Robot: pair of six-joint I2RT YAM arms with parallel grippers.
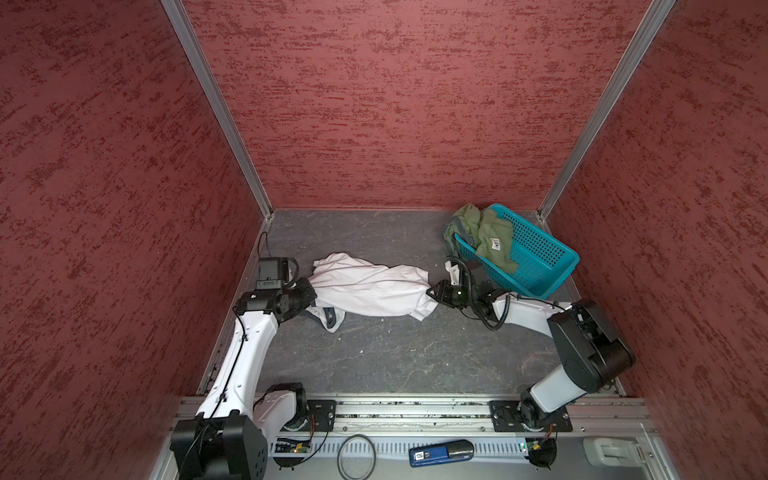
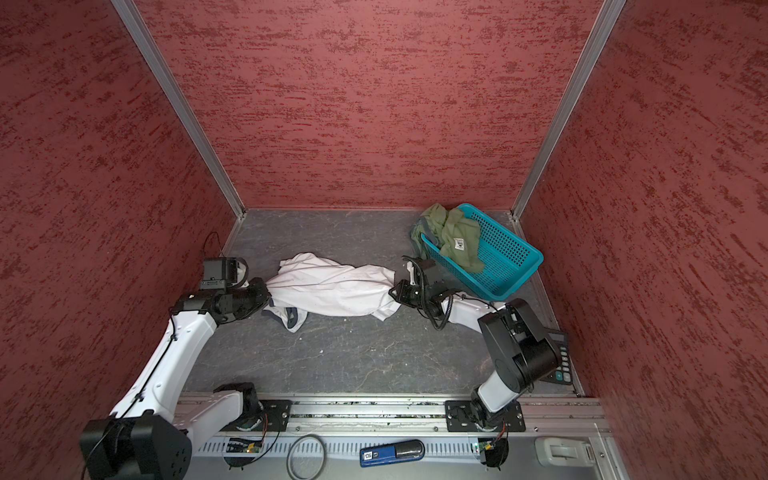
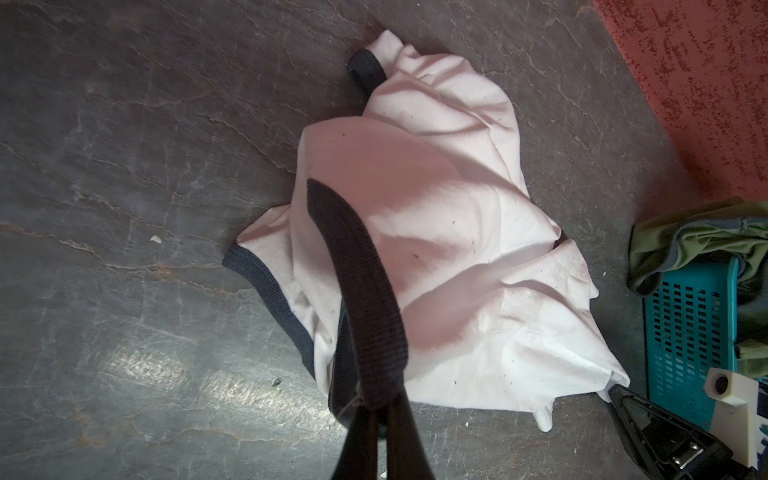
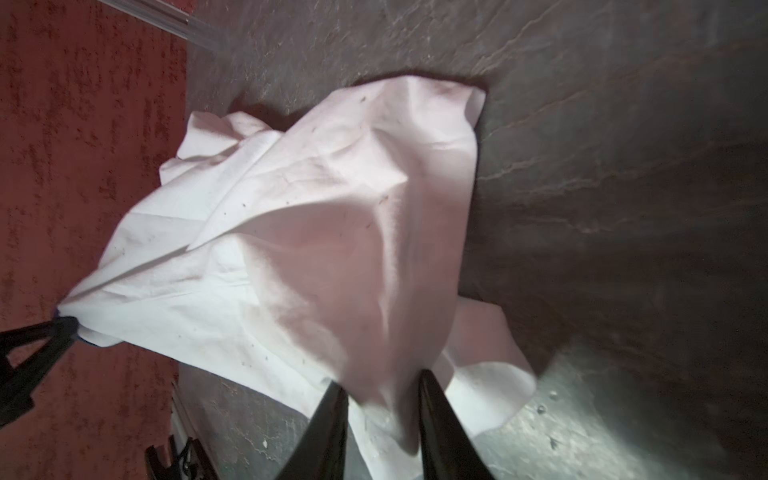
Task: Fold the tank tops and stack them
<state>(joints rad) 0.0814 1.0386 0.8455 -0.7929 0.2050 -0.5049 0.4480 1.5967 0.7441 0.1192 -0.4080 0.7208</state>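
White cloth tank top (image 1: pixel 370 286) with dark ribbed trim lies bunched across the grey worktop (image 1: pixel 395 357). One dark strap (image 3: pixel 357 291) is pinched in the closed left hand (image 3: pixel 378 405), while the right hand (image 4: pixel 382 386) straddles a fold at the far end, with cloth between its part-spread jaws; whether it has clamped, I cannot tell. If that hold is shallow, drawing the hands apart could slip the fold free or tighten the twist, and the right arm (image 1: pixel 523 311) could nudge the teal plastic mesh basket (image 1: pixel 540 253) beside it. The olive green tank top (image 1: pixel 486 232) draped over its rim shows a small white label (image 1: pixel 494 243), unreadable.
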